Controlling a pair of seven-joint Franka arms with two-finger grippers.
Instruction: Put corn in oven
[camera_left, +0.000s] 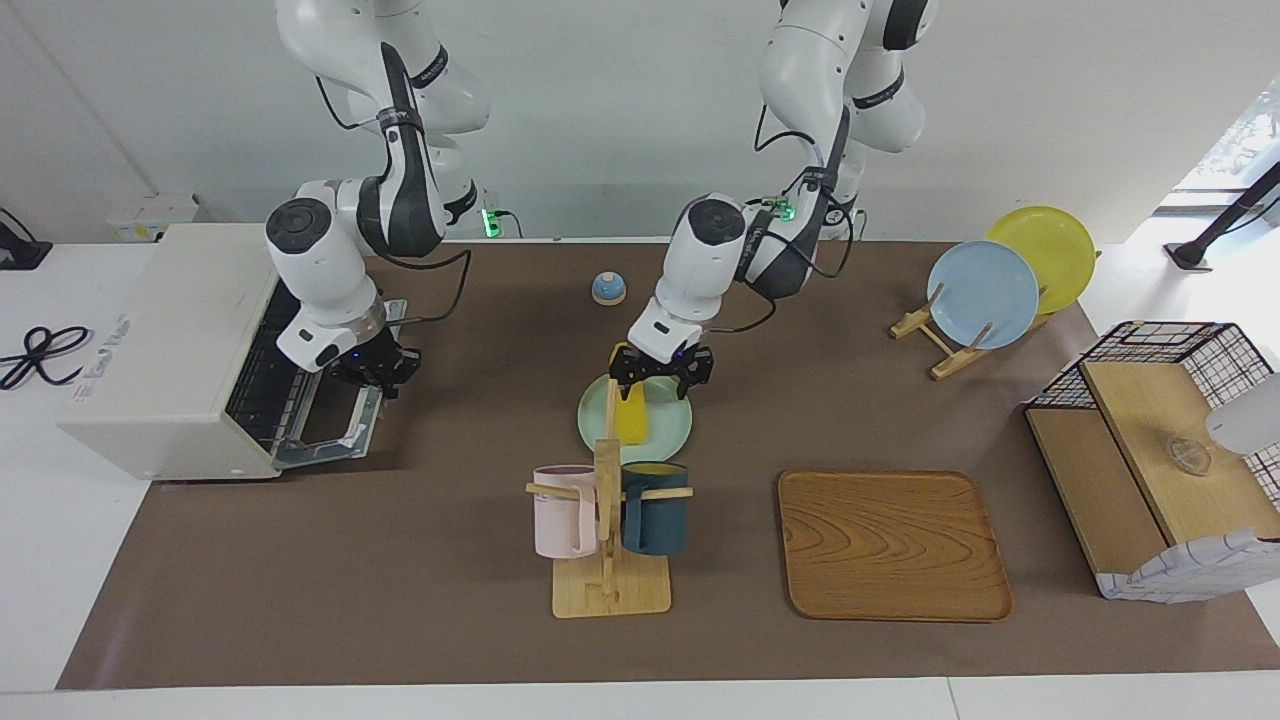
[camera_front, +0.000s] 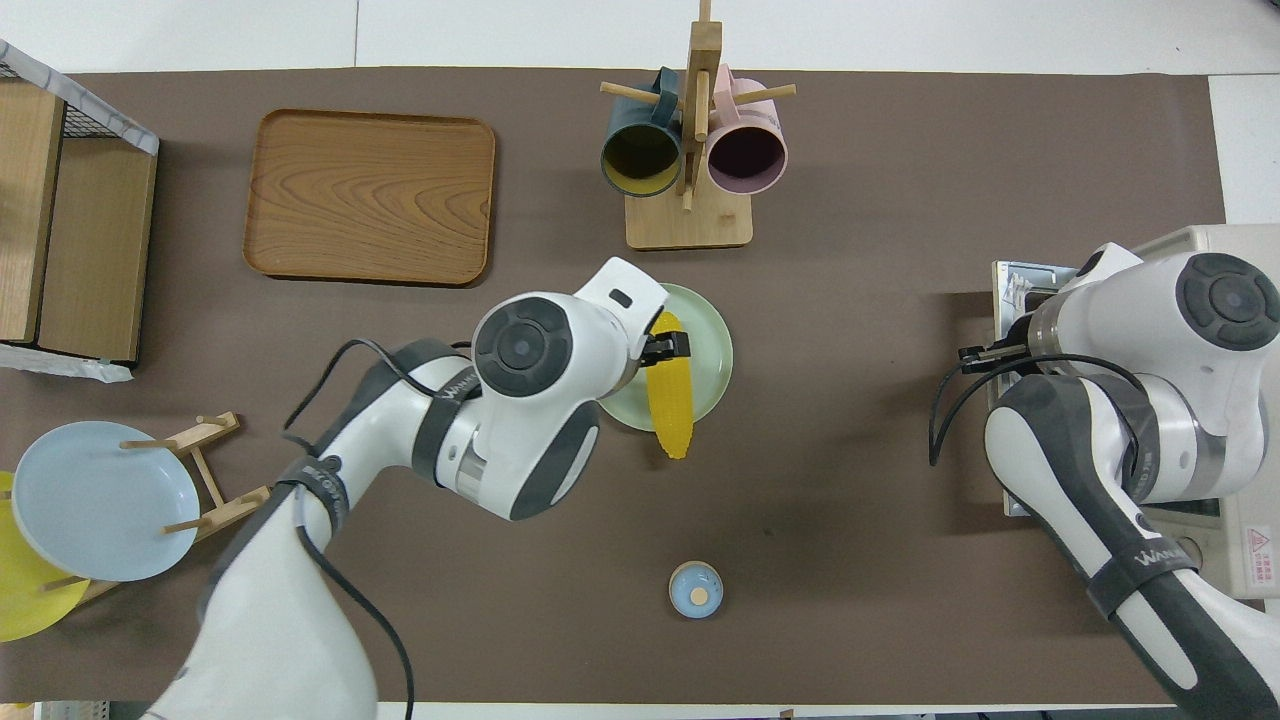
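Fingers of the left gripper (camera_left: 661, 375) stand spread apart over the pale green plate (camera_left: 672, 428), and the corn (camera_front: 670, 396) lies on that plate below them with nothing gripping it, its tapered end reaching over the plate's rim toward the robots. At the right arm's end of the table the right gripper (camera_left: 374, 371) has its fingertips pressed together over the lowered glass door (camera_left: 325, 425) of the oven (camera_left: 160, 350), well apart from the corn. Farther from the robots than the plate stands the wooden mug rack (camera_left: 610, 540).
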